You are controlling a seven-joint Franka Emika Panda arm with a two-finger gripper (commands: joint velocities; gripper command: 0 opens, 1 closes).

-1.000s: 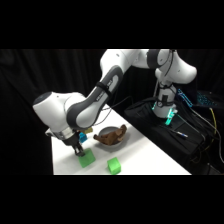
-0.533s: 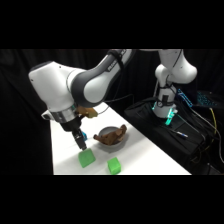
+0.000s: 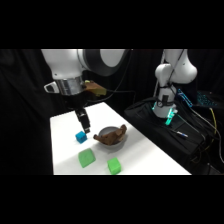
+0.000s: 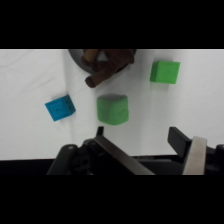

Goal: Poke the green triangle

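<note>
Rising and drawing back toward the far end of the white counter (image 3: 145, 147), the arm is now carrying its gripper (image 3: 84, 125) high, off to one side of the small blue cube (image 3: 81, 136), away from the broad, flat light-green triangle block (image 3: 86, 158) it hung just above a moment earlier. That block is lying near the counter's front edge, apart from everything. Judging by this, the poke is either finished or being lined up again. The jaws are spread wide; they are touching nothing. Beyond the triangle are sitting the blue cube and a dark bowl holding a brown object (image 3: 111, 137); a chunkier green block (image 3: 114, 166) is to the triangle's right.
</note>
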